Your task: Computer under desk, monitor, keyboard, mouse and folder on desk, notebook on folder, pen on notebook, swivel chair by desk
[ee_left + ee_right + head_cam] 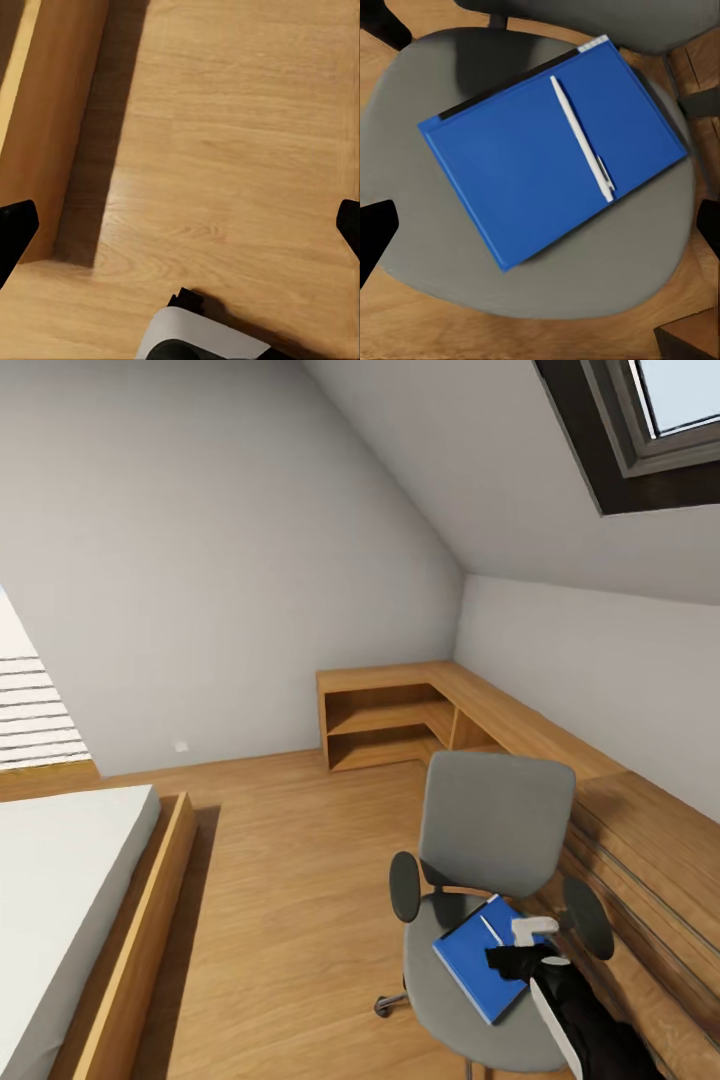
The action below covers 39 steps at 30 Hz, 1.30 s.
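Head view, folder, pen, swivel chair

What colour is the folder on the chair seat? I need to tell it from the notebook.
Bright blue folder, clearest in the right wrist view.

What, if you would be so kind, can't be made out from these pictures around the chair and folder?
- Head view: the right gripper covers the folder's right-hand corner; whether it is open or shut is unclear.
- Head view: the swivel chair's base is mostly hidden under its seat.
- Left wrist view: the left gripper's fingertips are cut off by the edges.
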### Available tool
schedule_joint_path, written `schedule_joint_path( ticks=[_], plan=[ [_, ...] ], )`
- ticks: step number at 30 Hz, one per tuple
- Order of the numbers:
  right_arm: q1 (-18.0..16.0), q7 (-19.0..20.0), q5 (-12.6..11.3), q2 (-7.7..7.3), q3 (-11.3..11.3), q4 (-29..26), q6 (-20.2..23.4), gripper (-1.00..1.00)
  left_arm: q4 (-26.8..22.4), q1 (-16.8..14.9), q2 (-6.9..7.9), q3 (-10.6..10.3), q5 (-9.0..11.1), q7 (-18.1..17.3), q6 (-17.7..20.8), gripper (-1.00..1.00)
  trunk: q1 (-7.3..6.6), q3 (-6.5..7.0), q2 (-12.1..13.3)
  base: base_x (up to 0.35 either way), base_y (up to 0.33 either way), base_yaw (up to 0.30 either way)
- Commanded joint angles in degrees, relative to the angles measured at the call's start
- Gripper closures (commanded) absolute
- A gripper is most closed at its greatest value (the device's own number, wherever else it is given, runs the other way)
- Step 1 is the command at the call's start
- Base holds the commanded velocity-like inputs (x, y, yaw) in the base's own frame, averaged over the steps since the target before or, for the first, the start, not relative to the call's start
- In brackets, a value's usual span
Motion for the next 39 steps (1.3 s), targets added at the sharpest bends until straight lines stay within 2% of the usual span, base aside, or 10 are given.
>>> schedule_joint_path(
  ticks=[1,5,8,9,10,14,16,21,28,39],
  plan=[
    [-0.31,-0.08,0.24,-0.08,0.28,1.52,-0.34,-1.0,-1.17,-0.04,0.14,-0.41,0.62,0.51,-0.23,-1.0,0.02,-0.1,-0.09,0.007,0.0,0.0],
    [-3.5,0.64,1.73,-0.23,0.53,9.75,-5.31,-1.0,-9.99,-0.01,0.33,-0.35,0.7,0.7,1.31,-1.0,0.02,-0.1,-0.09,0.003,0.0,0.0],
    [-6.68,3.04,2.22,-1.61,0.54,17.39,-9.79,-1.0,-17.62,0.0,0.21,-0.34,0.7,0.82,8.02,-1.0,0.02,-0.1,-0.09,0.0,0.0,0.0],
    [-7.55,4.17,2.26,-2.12,0.54,19.56,-11.22,-1.0,-20.99,0.0,0.23,-0.26,0.78,0.84,11.34,-1.0,0.02,-0.1,-0.09,0.0,0.0,0.0],
    [-8.48,5.54,2.34,-2.6,0.53,22.02,-13.67,-1.0,-26.42,0.0,0.2,-0.14,0.93,0.88,16.86,-1.0,0.02,-0.1,-0.09,0.0,0.0,0.0],
    [-9.16,6.64,2.4,-3.03,0.53,23.98,-17.03,-1.0,-34.72,0.0,0.1,-0.05,1.22,0.92,24.27,-1.0,0.02,-0.1,-0.09,0.0,0.0,0.0],
    [-9.28,6.88,2.41,-3.17,0.53,24.33,-17.78,-1.0,-37.21,0.0,0.06,-0.06,1.64,0.92,25.88,-1.0,0.02,-0.1,-0.09,0.0,0.0,0.0],
    [-9.44,7.22,2.37,-4.0,0.5,24.85,-19.23,-1.0,-41.46,0.0,0.01,-0.18,4.41,0.89,28.0,-1.0,0.02,-0.1,-0.09,0.0,0.0,0.0],
    [-9.48,7.32,2.35,-4.44,0.46,25.09,-21.74,-1.0,-41.42,0.0,-0.02,-0.31,6.88,0.82,28.38,-1.0,0.02,-0.1,-0.09,0.0,0.0,0.0],
    [-9.53,7.34,2.34,-5.09,0.44,27.05,-22.98,-1.0,-41.01,0.0,0.38,-0.25,7.03,0.87,28.4,-1.0,0.02,-0.1,-0.09,0.139,-0.04,0.0]
  ],
)
